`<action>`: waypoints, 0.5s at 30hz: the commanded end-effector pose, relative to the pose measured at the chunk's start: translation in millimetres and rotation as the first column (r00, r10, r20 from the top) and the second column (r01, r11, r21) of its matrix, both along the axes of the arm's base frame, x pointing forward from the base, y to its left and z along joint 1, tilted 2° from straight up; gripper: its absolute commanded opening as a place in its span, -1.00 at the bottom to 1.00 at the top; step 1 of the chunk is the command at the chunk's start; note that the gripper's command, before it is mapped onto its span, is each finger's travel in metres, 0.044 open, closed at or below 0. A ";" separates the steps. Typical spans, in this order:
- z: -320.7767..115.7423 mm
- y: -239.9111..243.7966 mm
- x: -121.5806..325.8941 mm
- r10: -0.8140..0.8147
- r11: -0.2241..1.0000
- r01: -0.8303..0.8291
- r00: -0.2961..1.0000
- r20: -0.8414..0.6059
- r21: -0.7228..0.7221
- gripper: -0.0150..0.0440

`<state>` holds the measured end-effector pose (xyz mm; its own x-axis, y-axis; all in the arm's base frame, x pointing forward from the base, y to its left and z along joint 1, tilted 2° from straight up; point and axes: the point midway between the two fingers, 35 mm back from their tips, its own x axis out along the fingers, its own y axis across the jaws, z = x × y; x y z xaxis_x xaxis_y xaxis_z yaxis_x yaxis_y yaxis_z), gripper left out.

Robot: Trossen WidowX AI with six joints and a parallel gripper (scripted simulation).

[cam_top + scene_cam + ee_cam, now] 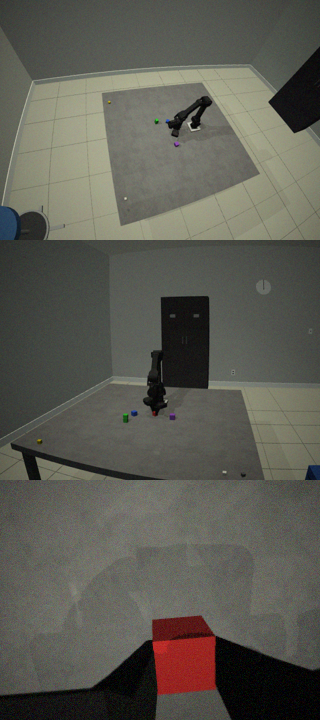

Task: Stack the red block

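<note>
At the far left of the grey table [77, 446], near its front corner, lies a small yellow cube [39, 441], well apart from everything else. Further right, near the table's middle, stands the green tower [125, 417], upright and taller than it is wide. Just beside it, to the right and slightly behind, sits a blue cube [133, 413], apart from the tower. Next comes the gripper [154, 412], pointing down at the table surface from the bent black arm [154, 374]. The jaws are closed to a narrow gap and clamp the red block [184, 661]; in the wrist view one dark finger [132, 672] presses each side face of the block. In the exterior view the red block [154, 413] sits low at table level, between the blue cube and a purple cube [172, 416] to its right. At the front right table edge lie a tiny white cube [224, 472] and a tiny dark cube [242, 474], near each other.
</note>
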<state>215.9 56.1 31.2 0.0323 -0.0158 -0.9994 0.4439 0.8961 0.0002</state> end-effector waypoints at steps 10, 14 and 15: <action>38.8 1.0 -0.7 0.009 1.000 -0.009 1.000 -0.003 -0.005 -0.49; 56.6 1.4 -1.1 0.010 1.000 -0.010 1.000 -0.003 -0.005 -0.49; 61.2 1.5 -1.2 0.010 1.000 -0.010 1.000 -0.003 -0.005 -0.49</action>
<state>212.7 57.2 77.5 0.0172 -0.0199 -0.9997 0.4361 0.8998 -0.0104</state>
